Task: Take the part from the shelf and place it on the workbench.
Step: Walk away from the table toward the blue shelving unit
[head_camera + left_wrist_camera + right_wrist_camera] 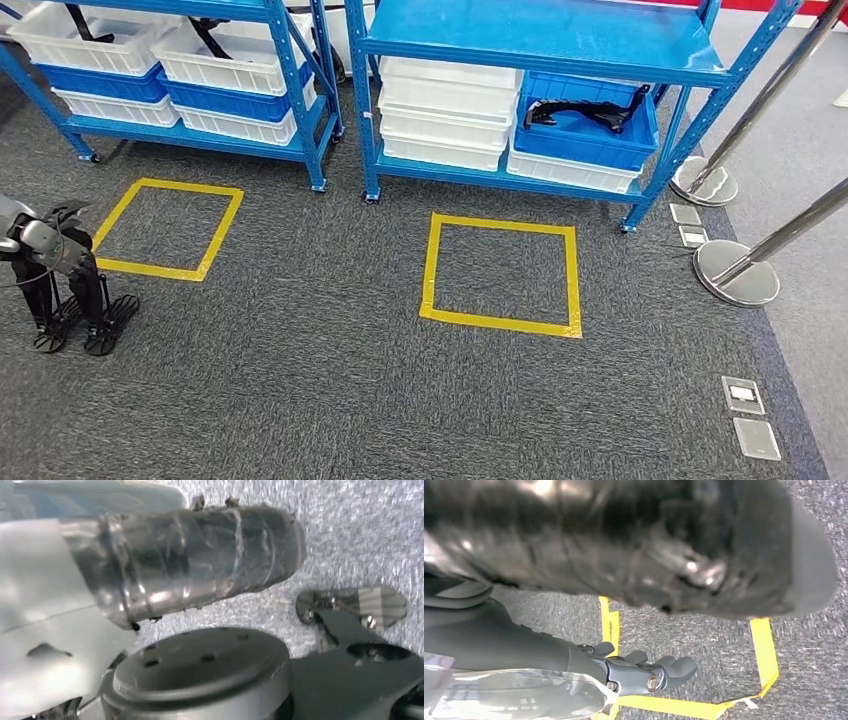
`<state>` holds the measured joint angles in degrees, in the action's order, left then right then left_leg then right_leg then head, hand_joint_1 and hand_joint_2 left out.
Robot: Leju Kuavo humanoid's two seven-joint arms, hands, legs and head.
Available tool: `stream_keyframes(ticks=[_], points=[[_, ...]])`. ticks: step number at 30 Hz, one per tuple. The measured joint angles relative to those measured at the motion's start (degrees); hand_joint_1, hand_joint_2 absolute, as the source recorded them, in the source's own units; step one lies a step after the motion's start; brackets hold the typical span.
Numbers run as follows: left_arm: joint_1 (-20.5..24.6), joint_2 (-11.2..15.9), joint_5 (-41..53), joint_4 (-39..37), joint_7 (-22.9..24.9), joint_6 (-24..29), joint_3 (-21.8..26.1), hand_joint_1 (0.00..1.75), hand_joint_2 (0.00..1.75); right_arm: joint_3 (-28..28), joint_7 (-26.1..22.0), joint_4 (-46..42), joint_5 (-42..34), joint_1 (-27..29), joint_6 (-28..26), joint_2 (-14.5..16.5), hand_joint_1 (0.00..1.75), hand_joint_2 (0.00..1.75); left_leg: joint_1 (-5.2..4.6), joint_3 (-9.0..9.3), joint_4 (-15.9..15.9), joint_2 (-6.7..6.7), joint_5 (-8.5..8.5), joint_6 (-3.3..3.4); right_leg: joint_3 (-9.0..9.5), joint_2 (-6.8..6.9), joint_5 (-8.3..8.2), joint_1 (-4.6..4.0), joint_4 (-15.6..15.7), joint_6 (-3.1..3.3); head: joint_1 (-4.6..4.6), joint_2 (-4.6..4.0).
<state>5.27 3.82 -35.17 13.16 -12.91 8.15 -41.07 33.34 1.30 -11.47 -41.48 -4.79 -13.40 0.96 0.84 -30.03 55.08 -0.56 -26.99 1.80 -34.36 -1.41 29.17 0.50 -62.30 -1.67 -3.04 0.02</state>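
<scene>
At the left edge of the head view another robot, with a grey body and black legs (85, 312), stands on the carpet. In the left wrist view the taped grey thumb (190, 560) lies above the dark flat part (360, 652). More black parts (585, 112) lie in a blue bin (590, 140) on the right shelf's bottom level. In the right wrist view my right hand (649, 674) hangs over the carpet with its fingers stretched out and nothing in them.
Two blue shelves (545, 45) with white and blue bins stand at the back. Two yellow tape squares (500, 275) mark the grey carpet. Chrome stanchion bases (738, 272) and floor plates (745, 395) are on the right.
</scene>
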Motion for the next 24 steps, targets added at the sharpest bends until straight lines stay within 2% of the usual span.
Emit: stream_keyframes(ticks=[2,3,4,5,6,7,8,9,11,13,14,15,17,18,19,20,21,22,23,24], points=[[-0.29,-0.09,0.0,-0.01,0.13,0.05,-0.04,0.0,0.0,0.11,0.07,-0.01,0.0,0.01,0.33,0.04,0.0,0.0,-0.08,0.32,-0.05,0.38,-0.7,0.33,-4.62,0.91,2.6,0.07,-8.29,-0.31,0.04,0.0],[-0.45,-0.11,0.0,-0.02,0.19,0.05,-0.08,0.0,0.0,0.16,0.12,-0.01,0.0,0.08,0.55,0.07,0.0,0.0,-0.1,0.67,-0.05,0.62,-1.01,0.3,-6.05,1.03,2.68,0.07,-10.51,-0.35,0.03,0.0],[-0.54,-0.11,0.0,-0.02,0.22,0.05,-0.13,0.0,0.0,0.22,0.18,-0.01,-0.01,0.16,0.74,0.1,0.0,0.0,-0.12,1.15,-0.05,0.81,-1.3,0.22,-6.31,1.1,1.68,0.07,-10.42,-0.29,0.03,0.0],[-0.57,-0.13,0.01,-0.02,0.24,0.04,-0.18,0.0,0.0,0.31,0.22,-0.01,-0.02,0.21,0.86,0.11,0.0,0.0,-0.12,1.75,-0.05,0.97,-1.62,0.1,-5.38,1.17,-0.26,0.06,-7.99,-0.11,0.03,0.0],[-0.55,-0.15,0.01,-0.01,0.23,0.04,-0.22,0.0,0.0,0.39,0.24,0.0,-0.05,0.24,0.93,0.1,0.0,0.0,-0.13,2.43,-0.07,1.13,-1.99,-0.06,-3.52,1.34,-2.73,0.01,-3.86,0.21,0.04,0.0],[-0.51,-0.19,0.02,-0.01,0.25,0.04,-0.25,0.0,0.0,0.47,0.25,0.0,-0.1,0.24,0.99,0.1,0.0,0.0,-0.2,3.07,-0.06,1.27,-2.45,-0.31,-1.51,1.68,-4.39,-0.15,0.38,0.6,0.03,0.0],[-0.47,-0.23,0.02,-0.01,0.26,0.05,-0.28,0.0,0.0,0.54,0.25,-0.01,-0.14,0.2,1.05,0.09,0.0,0.0,-0.28,3.55,-0.08,1.38,-2.94,-0.6,0.16,2.01,-5.16,-0.3,3.78,0.98,0.03,0.0],[-0.45,-0.28,0.02,-0.01,0.27,0.06,-0.32,0.0,0.0,0.58,0.25,-0.02,-0.16,0.15,1.11,0.09,0.0,0.0,-0.35,3.94,-0.17,1.46,-3.4,-0.95,1.23,2.28,-5.12,-0.48,5.86,1.35,0.02,0.0],[-0.33,-0.31,0.02,0.0,0.27,0.08,-0.41,0.0,0.0,0.72,0.23,-0.04,-0.17,0.12,1.2,0.12,0.0,0.0,-0.41,4.82,-0.82,1.64,-4.16,-1.73,2.04,2.27,-3.76,-0.65,6.83,1.95,0.01,0.0],[-0.11,-0.21,0.02,0.04,0.13,0.07,-0.51,0.0,0.0,0.92,0.28,-0.09,-0.21,0.35,1.55,0.15,0.0,0.0,-0.4,5.84,-0.49,1.62,-4.91,-2.36,3.97,1.95,-3.1,-0.34,7.92,2.55,-0.12,0.0],[-0.01,-0.12,0.02,0.06,0.14,0.06,-0.56,0.0,0.0,1.01,0.32,-0.1,-0.25,0.4,1.78,0.16,0.0,0.0,-0.4,5.1,1.65,1.48,-5.51,-2.58,5.35,1.85,-2.76,-0.15,8.65,2.86,-0.27,0.0],[0.01,-0.02,0.02,0.07,0.18,0.04,-0.61,0.0,0.0,1.08,0.37,-0.1,-0.28,0.44,1.96,0.16,0.0,0.0,-0.35,3.14,5.27,1.27,-6.22,-2.75,6.74,1.76,-2.31,0.0,9.31,3.11,-0.43,0.0],[-0.16,0.15,0.02,0.07,0.34,-0.02,-0.73,0.0,0.0,1.16,0.44,-0.09,-0.32,0.37,2.08,0.17,0.0,0.0,-0.31,-3.8,14.43,1.07,-7.31,-2.99,9.05,1.49,-0.91,0.01,10.06,3.38,-0.62,0.0],[-0.39,0.22,0.02,0.06,0.34,-0.07,-0.8,0.0,0.0,1.21,0.48,-0.09,-0.33,0.4,2.08,0.19,0.0,0.0,-0.3,-7.01,17.18,1.02,-6.56,-3.04,10.24,1.23,-0.01,0.01,10.31,3.35,-0.63,0.0],[-0.64,0.28,0.01,0.05,0.32,-0.11,-0.87,0.0,0.0,1.26,0.5,-0.09,-0.34,0.5,2.08,0.2,0.0,0.0,-0.3,-9.28,17.68,0.94,-4.47,-3.02,11.62,0.96,0.97,0.01,10.54,3.29,-0.63,0.0],[-0.87,0.34,0.01,0.05,0.31,-0.14,-0.95,0.0,0.0,1.31,0.53,-0.09,-0.34,0.61,2.08,0.21,0.0,0.0,-0.31,-10.31,15.64,0.87,-0.99,-2.9,13.13,0.73,2.0,0.02,10.78,3.22,-0.62,0.0],[-1.07,0.42,0.01,0.04,0.31,-0.15,-1.01,0.0,0.0,1.34,0.56,-0.09,-0.34,0.72,2.08,0.22,0.0,0.0,-0.35,-10.42,11.71,0.8,3.34,-2.69,14.77,0.54,3.07,0.02,11.08,3.12,-0.62,0.0],[-1.19,0.49,0.02,-0.02,0.33,-0.15,-1.07,0.0,0.0,1.37,0.6,-0.05,-0.34,0.87,2.08,0.22,0.0,0.0,-0.5,-10.05,8.15,0.67,6.69,-2.38,16.15,0.4,4.11,0.02,11.53,2.96,-0.56,0.0],[-1.25,0.58,0.02,-0.08,0.4,-0.15,-1.12,0.0,0.0,1.4,0.64,-0.04,-0.34,0.86,2.11,0.23,0.0,0.0,-0.75,-9.36,5.28,0.6,8.64,-1.99,17.3,0.19,5.03,0.02,12.0,2.64,-0.56,0.0],[-1.22,0.66,0.02,-0.15,0.45,-0.15,-1.14,0.0,0.0,1.43,0.72,-0.04,-0.35,0.76,2.13,0.3,0.0,0.0,-1.01,-8.49,3.46,0.53,8.7,-1.56,18.23,0.06,5.76,0.07,12.64,2.21,-0.58,0.0]])
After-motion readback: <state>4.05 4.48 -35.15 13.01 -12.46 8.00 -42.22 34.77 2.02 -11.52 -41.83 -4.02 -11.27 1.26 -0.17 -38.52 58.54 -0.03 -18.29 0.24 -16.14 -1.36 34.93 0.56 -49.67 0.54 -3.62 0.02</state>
